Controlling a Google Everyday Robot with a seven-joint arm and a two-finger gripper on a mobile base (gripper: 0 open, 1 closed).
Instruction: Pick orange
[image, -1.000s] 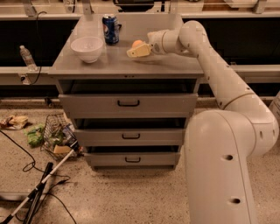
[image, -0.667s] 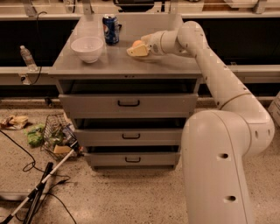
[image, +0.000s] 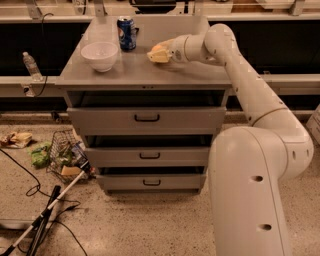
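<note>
My gripper (image: 159, 54) is low over the grey cabinet top (image: 145, 72), right of the blue soda can (image: 127, 33) and the white bowl (image: 100, 55). A small orange-coloured patch, the orange (image: 158, 48), shows at the gripper's tip and is mostly hidden by it. I cannot tell whether it is gripped or only touched. The white arm (image: 240, 70) reaches in from the right.
The cabinet has three drawers (image: 146, 119), the top one slightly open. A wire basket with litter (image: 64, 157), cables and a pole (image: 45, 215) lie on the floor to the left. A water bottle (image: 31, 65) stands on the left ledge. The robot's base (image: 250, 200) is at the front right.
The gripper has edged slightly left at the orange. The bowl and the can have not moved.
</note>
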